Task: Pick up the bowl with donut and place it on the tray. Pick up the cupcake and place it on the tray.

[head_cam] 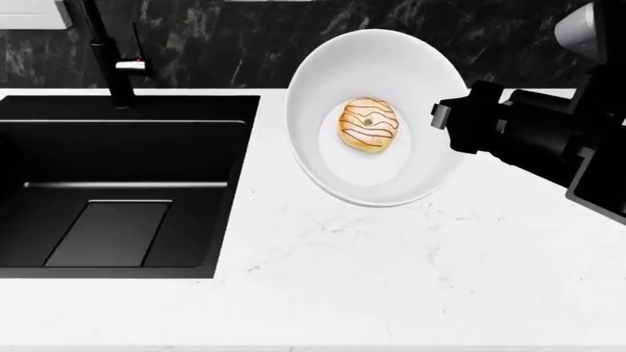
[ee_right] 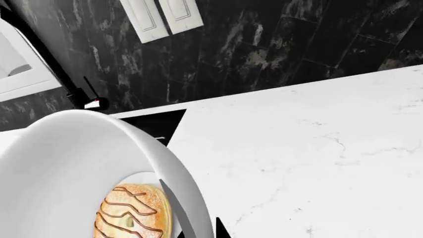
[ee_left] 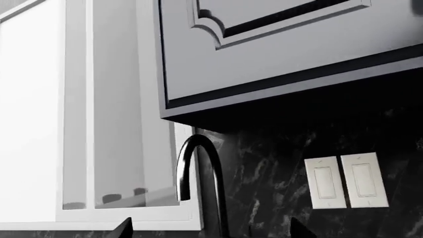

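Right fingers (head_cam: 437, 117) clamp the bowl (head_cam: 323, 73) rim; donut (head_cam: 369, 125) inside, above the bench (head_cam: 391, 279). Left fingers' state cannot be determined.

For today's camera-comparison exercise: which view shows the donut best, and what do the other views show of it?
The head view: the whole donut lies unobstructed inside the bowl. The right wrist view shows it only partly, cut off by the picture's edge. The left wrist view shows none of it.

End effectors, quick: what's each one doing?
Left end effector: cannot be told, only its tips show.
Right end effector: closed on the bowl rim.
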Available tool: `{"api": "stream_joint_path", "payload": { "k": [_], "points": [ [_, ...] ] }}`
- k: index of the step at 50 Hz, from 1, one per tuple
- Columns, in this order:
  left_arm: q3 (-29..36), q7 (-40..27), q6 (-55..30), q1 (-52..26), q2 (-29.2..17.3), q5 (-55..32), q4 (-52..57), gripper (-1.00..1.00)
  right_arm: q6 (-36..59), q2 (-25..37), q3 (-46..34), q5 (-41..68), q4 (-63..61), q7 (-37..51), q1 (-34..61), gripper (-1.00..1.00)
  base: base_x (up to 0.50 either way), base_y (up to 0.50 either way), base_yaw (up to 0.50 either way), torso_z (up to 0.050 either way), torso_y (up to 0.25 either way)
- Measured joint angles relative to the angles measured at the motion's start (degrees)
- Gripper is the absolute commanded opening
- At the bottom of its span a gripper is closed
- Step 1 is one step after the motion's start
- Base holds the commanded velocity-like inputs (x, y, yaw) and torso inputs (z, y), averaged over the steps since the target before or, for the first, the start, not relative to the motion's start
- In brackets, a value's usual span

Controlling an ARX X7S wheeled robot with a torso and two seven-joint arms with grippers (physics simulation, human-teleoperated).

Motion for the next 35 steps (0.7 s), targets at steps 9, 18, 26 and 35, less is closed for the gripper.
{"api": "stream_joint_path", "payload": {
  "k": [9,18,26,35],
  "points": [
    [0.28,-0.13,0.31,-0.08,-0.14,0.02,0.06,1.0,0.01,0.13,0.07,-0.05,-0.14,0.08,-0.03,-1.0,0.0,-0.5,0.0,0.0,0.001],
    [0.27,-0.14,0.53,0.12,-0.14,0.11,0.16,1.0,-0.01,0.26,0.19,-0.06,-0.32,0.05,-0.07,-1.0,0.0,-0.5,0.0,0.001,0.0],
    [0.3,-0.05,0.63,0.28,-0.04,0.3,0.19,1.0,0.03,0.36,0.28,-0.08,-0.33,0.06,-0.03,-1.0,0.0,-0.5,0.0,0.0,0.001],
    [0.04,0.25,0.51,0.67,0.16,0.64,0.24,1.0,0.05,0.49,0.36,-0.13,-0.38,0.11,-0.02,-1.0,0.0,-0.5,0.0,0.0,0.0]
  ]
}}
